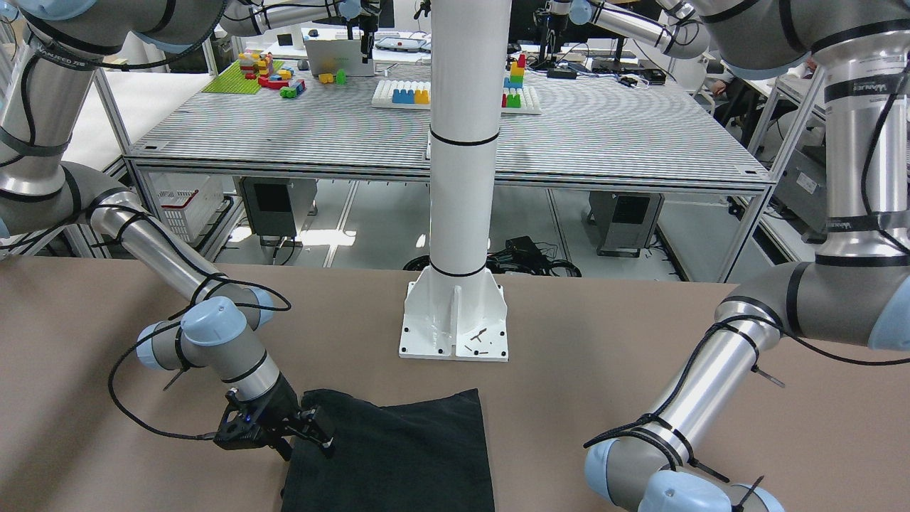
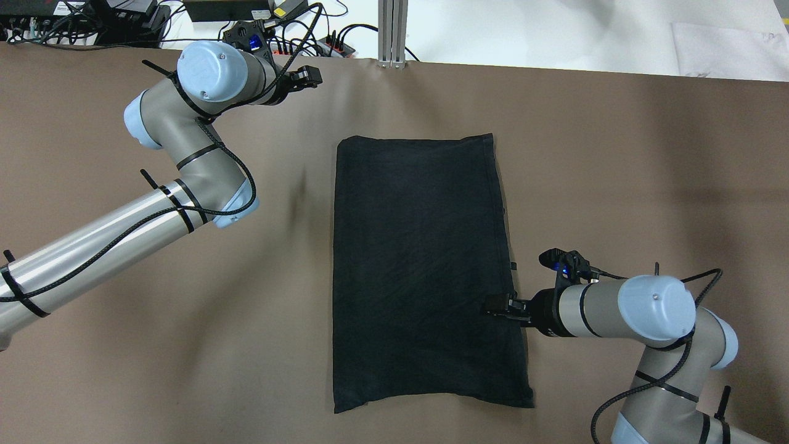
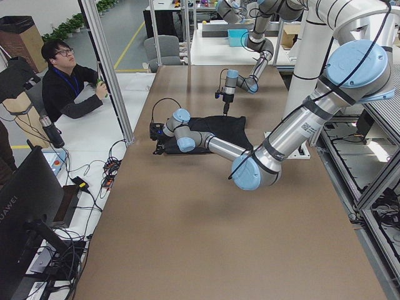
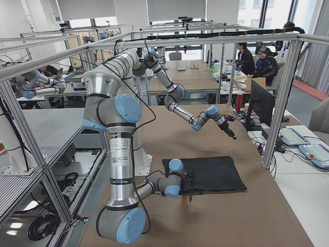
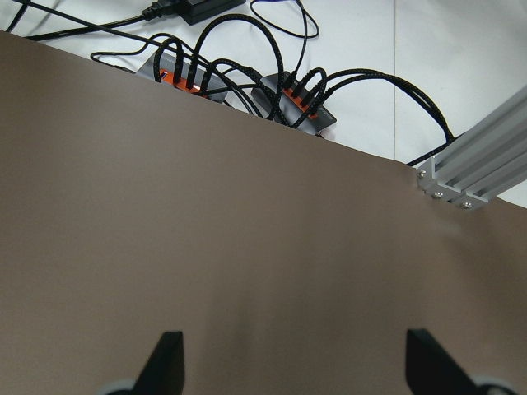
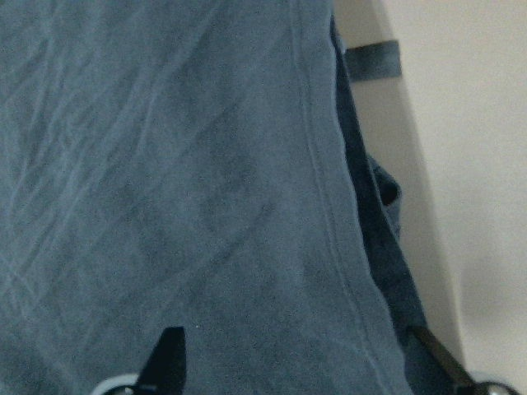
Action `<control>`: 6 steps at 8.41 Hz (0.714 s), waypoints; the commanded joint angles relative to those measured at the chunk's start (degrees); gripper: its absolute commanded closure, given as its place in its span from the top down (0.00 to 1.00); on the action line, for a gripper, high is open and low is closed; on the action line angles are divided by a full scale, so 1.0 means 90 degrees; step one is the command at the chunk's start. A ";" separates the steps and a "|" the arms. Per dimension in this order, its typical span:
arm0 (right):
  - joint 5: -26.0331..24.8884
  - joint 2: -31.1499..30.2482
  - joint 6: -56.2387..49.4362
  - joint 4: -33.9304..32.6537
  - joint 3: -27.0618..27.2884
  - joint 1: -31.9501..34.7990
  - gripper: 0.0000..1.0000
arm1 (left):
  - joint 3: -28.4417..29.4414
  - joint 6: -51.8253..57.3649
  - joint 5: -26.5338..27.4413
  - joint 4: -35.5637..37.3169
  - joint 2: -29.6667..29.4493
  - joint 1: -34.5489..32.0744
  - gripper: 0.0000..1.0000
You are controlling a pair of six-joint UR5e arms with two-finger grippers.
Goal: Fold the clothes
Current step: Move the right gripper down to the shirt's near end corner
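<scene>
right under your right wrist camera the black garment (image 6: pixel 189 189) fills nearly the whole view, its stitched hem running down the frame with a second layer of cloth peeking out beyond it. the right gripper (image 2: pixel 496 305) sits low at that edge with its jaws spread wide. one of its fingertips (image 6: pixel 169 354) is over the cloth and the other is out past the hem, so it has hold of nothing yet.

on the overhead view the black garment (image 2: pixel 419 271) lies flat as a long rectangle in the middle of the desk (image 2: pixel 185 339), its long sides running away from the robot. the right gripper meets its right long side, nearer the robot's end than the far end.

the left gripper (image 2: pixel 305 75) is well apart from the cloth, up by the far edge of the desk. its wrist camera shows both jaws wide open over bare desk, with a power strip (image 5: pixel 247 90) and cables (image 5: pixel 247 41) just beyond the edge. it holds nothing.

you look to be at the grasp before a fold: the cloth seems already doubled once, and the right side is lined up for a pinch. the next move calls for the jaws to drop and pinch both layers at the hem, not only the top one. a clean fold will likely also want the left gripper brought over to the same side's far end.
</scene>
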 commanded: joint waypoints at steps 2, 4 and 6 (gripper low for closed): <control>0.0457 -0.0272 0.0031 -0.0041 0.0498 0.0265 0.94 | 0.0002 0.0012 0.0000 -0.0003 0.0009 -0.0009 0.95; 0.0185 -0.0136 0.0923 -0.0021 0.0508 0.0052 0.94 | 0.0002 0.0003 0.0000 -0.0003 0.0019 -0.0009 0.95; -0.1079 -0.0087 0.1260 0.0008 0.0508 -0.0785 0.94 | -0.0007 -0.0017 0.0000 -0.0003 0.0009 0.0001 0.95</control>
